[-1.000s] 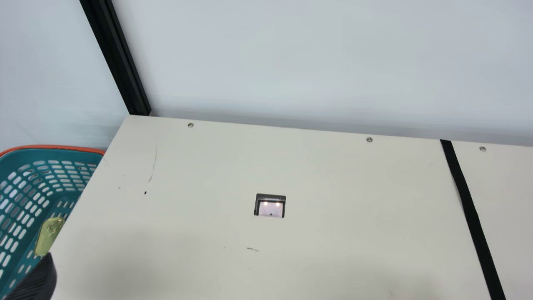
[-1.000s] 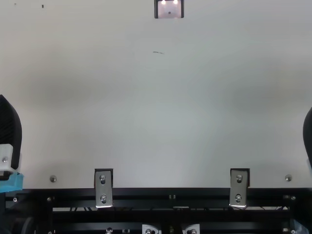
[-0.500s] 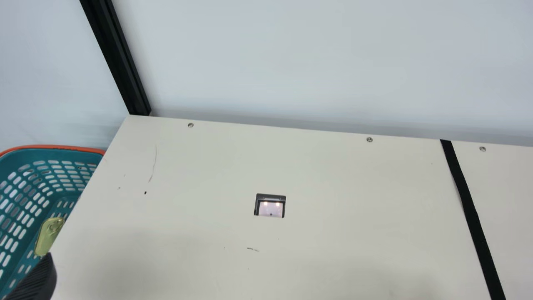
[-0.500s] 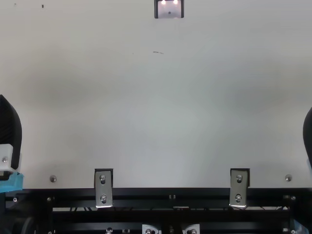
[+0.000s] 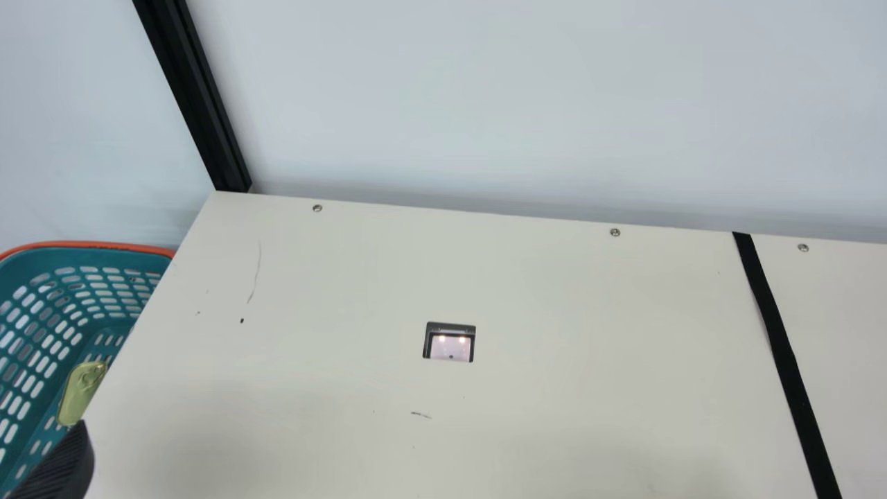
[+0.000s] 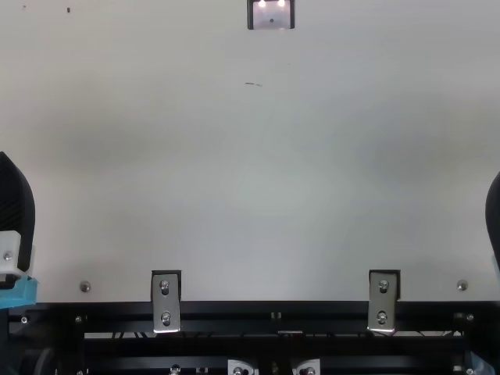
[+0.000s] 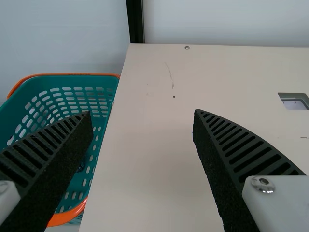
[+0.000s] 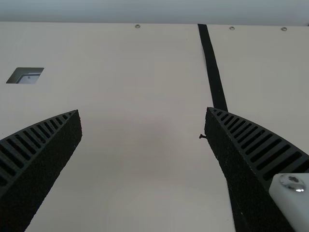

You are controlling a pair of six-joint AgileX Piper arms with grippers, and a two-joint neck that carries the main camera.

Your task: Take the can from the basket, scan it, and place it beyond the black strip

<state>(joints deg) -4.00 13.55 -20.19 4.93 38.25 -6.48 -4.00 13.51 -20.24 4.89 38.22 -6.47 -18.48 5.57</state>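
In the main view, a yellow-green can [image 5: 82,394] lies inside the teal basket [image 5: 104,258], left of the table. Just below it in that picture shows one finger of my left gripper [image 5: 59,463]. The left wrist view has my left gripper [image 7: 142,114] open and empty, one finger covering part of the basket [image 7: 43,92]. At the top view's right edge is part of my right gripper [image 6: 494,217]; in its wrist view the right gripper [image 8: 143,111] is open and empty above the table. The scanner window [image 5: 450,344] is lit, and the black strip [image 5: 783,346] runs along the table's right part.
A black upright post [image 5: 201,104] stands at the table's back left corner, by a pale wall [image 5: 485,90]. Small screws sit along the back edge. Metal brackets [image 6: 166,301] are fixed at the front edge. The cream table [image 5: 332,291] spans between basket and strip.
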